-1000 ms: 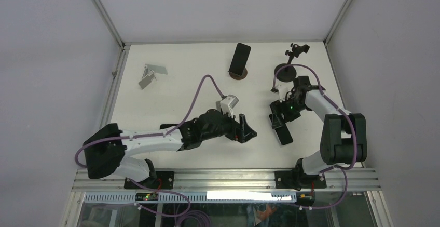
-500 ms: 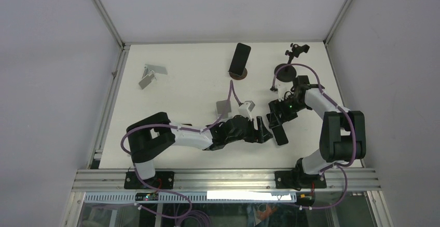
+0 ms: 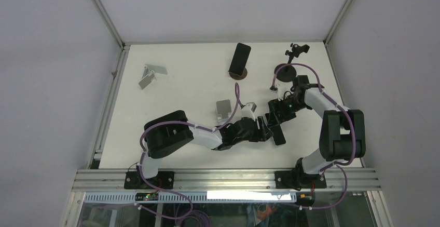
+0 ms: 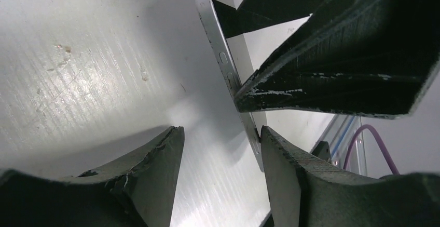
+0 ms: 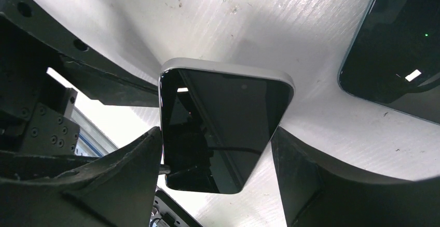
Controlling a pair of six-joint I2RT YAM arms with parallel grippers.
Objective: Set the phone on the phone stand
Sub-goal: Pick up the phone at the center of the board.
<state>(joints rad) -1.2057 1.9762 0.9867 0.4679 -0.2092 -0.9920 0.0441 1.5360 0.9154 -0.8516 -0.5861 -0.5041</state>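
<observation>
Four stand-like things and two phones show from above on the white table (image 3: 181,50).

- **Far left:** one silver folding stand (image 3: 152,73) sits empty, well apart from both arms.
- **Near the middle:** one small grey square piece (image 3: 223,106) lies just beside the left arm's cable.
- **Far side:** one round-based stand (image 3: 238,74) carries the second phone (image 3: 241,55), which leans upright on it.
- **Left hand:** the left hand (image 3: 265,129) reaches across to the right half of the table. In its wrist view the left hand (image 4: 220,133) has its two fingers apart with bare table between them. The silver edge of the phone (image 4: 223,61) runs just along one finger.
- **Task phone:** the phone (image 3: 278,133) lies low at the table between the two hands, on none of the stands.
- **Right hand:** the right hand (image 3: 276,117) is clamped across the phone's width. In its wrist view a finger of the right hand (image 5: 215,133) meets each long side of the phone (image 5: 223,112), whose dark screen faces up.
- **Right wrist view, right edge:** another dark glossy rounded panel (image 5: 399,45) shows, and I cannot tell what it is.
- **Far right:** one black clamp stand (image 3: 297,49) stands empty.
</observation>
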